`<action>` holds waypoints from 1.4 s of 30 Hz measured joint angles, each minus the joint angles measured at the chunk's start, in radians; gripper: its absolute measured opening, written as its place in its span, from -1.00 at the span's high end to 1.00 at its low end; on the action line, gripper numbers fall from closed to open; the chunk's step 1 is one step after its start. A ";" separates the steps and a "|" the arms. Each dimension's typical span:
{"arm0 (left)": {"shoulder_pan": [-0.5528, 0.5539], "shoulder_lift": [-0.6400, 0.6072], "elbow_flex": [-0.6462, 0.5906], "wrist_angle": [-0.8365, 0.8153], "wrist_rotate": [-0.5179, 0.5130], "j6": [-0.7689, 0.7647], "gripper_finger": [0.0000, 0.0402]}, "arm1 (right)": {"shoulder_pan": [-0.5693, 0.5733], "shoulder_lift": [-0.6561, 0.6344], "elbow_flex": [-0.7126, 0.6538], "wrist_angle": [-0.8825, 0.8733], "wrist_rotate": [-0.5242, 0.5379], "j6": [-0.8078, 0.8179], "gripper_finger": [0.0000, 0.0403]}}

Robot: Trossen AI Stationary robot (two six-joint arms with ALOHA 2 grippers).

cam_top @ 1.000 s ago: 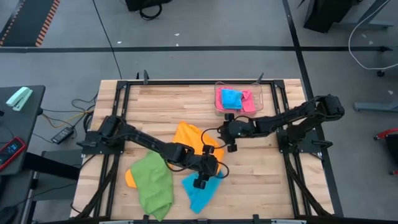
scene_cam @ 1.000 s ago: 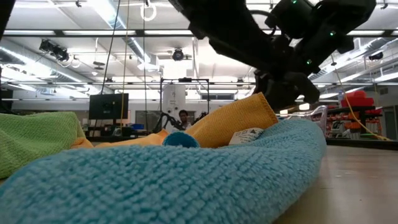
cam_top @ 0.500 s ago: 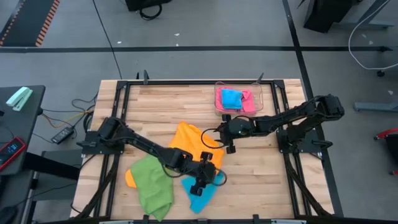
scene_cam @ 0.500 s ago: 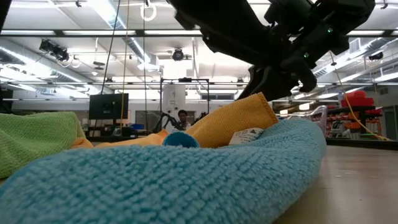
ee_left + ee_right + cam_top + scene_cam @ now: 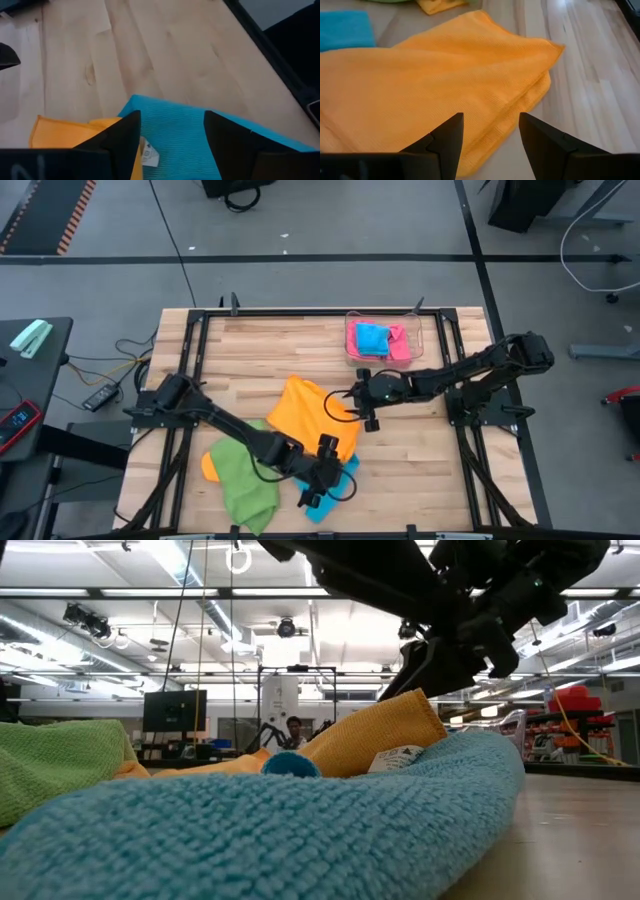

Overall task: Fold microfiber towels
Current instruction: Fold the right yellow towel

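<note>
Looks like we're at the pick-the-next-towel stage, nothing on the table is neatly folded yet imo. Left gripper (image 5: 321,486) is well above the sky blue towel (image 5: 326,490), jaws apart w/ nothing between them. In the left wrist view the blue cloth (image 5: 200,135) sits right under and ahead of the fingers (image 5: 122,140), and an edge of the orange towel (image 5: 65,131) w/ a small white tag (image 5: 148,156) is just beside one finger. So the fingers are above blue but haven't pinched it.

Right gripper (image 5: 366,411) is above the right edge of the orange towel (image 5: 312,416), also open and holding nothing. From its wrist cam the orange cloth (image 5: 435,75) spreads straight out ahead of the fingers (image 5: 447,137), one corner doubled over on itself. Can't tell if the tips touch the cloth.

Green towel (image 5: 245,472) lies bunched to the left of the left gripper, partly on top of more orange fabric.

Next move, my guess: left needs to drop and close on a blue edge or corner w/o also grabbing the orange layer right next to it. Right prob has to get a corner of the orange one. Stuff overlaps a lot, so picking up two layers is the risk.

Containers: clear plastic tray (image 5: 418,340) is well beyond the right gripper, near the table's far edge. Inside it are a pink towel (image 5: 400,345) and another blue one (image 5: 372,337).
</note>
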 joint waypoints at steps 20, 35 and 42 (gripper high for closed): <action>-0.008 0.000 0.000 0.047 -0.018 0.054 -0.23 | 0.024 0.000 0.000 0.022 0.000 0.047 0.00; -0.009 0.051 -0.005 0.080 -0.048 0.062 -0.19 | 0.024 0.000 0.000 0.003 0.000 0.059 0.00; -0.010 0.060 -0.005 0.090 -0.049 0.061 -0.15 | 0.024 0.000 0.000 -0.003 0.001 0.057 0.00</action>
